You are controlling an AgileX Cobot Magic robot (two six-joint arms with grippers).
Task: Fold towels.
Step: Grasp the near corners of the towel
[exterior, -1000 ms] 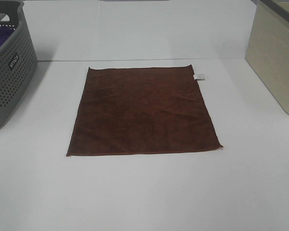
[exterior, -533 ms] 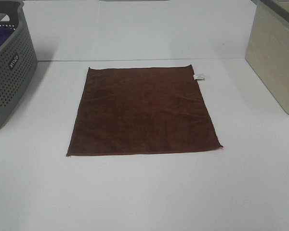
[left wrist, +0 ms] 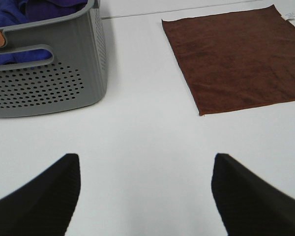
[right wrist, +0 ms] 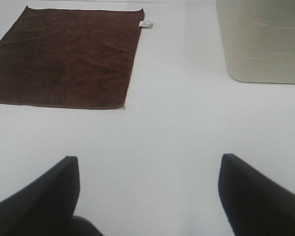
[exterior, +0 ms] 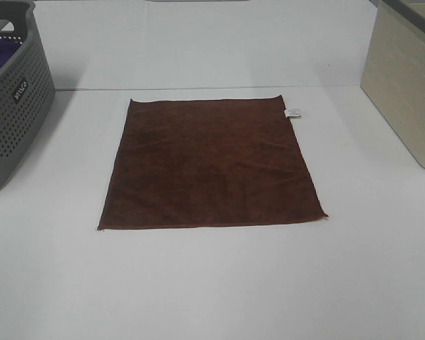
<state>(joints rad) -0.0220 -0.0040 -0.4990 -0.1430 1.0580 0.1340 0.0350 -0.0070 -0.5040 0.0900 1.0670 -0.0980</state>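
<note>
The dark reddish-brown towel [exterior: 211, 163] lies flat and unfolded in the middle of the white table, with a small white label [exterior: 294, 112] at its far right corner. It also shows in the left wrist view [left wrist: 241, 59] and the right wrist view [right wrist: 69, 56]. Neither gripper shows in the exterior high view. My left gripper [left wrist: 145, 189] is open and empty over bare table, well short of the towel's near left corner. My right gripper [right wrist: 147, 191] is open and empty over bare table, short of the towel's near right corner.
A grey perforated basket [exterior: 14, 106] stands at the left edge with purple cloth [left wrist: 39, 10] inside. A beige bin [exterior: 407, 78] stands at the right edge; it also shows in the right wrist view [right wrist: 260, 39]. Bare white table [exterior: 212, 283] lies in front of the towel.
</note>
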